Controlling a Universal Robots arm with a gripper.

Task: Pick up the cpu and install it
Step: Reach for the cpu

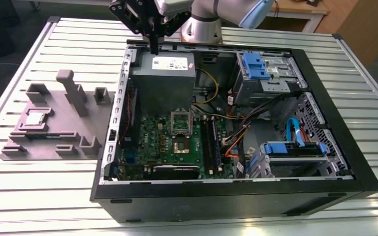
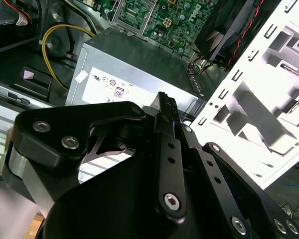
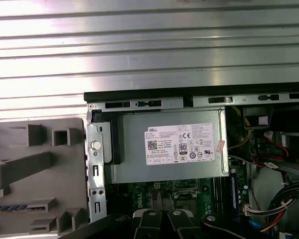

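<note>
Jaws of the gripper (image 1: 155,51) are seen closed and empty over the power supply (image 1: 164,78); the cpu (image 1: 37,118) is seen well apart at eight o'clock, on a tray (image 1: 71,125).

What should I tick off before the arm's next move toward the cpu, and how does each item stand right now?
1. cpu free to grasp: it lies flat and uncovered in the grey fixture. Ok.
2. gripper ready for it: shut, empty, over the power supply, well apart from the cpu. Not ok.
3. Tall posts on the fixture: they stand apart from the cpu. Ok.
4. Socket on the motherboard empty: no cpu sits in it. Ok.
5. Cables off the socket: they run to the exterior view's right of it. Ok.
</note>
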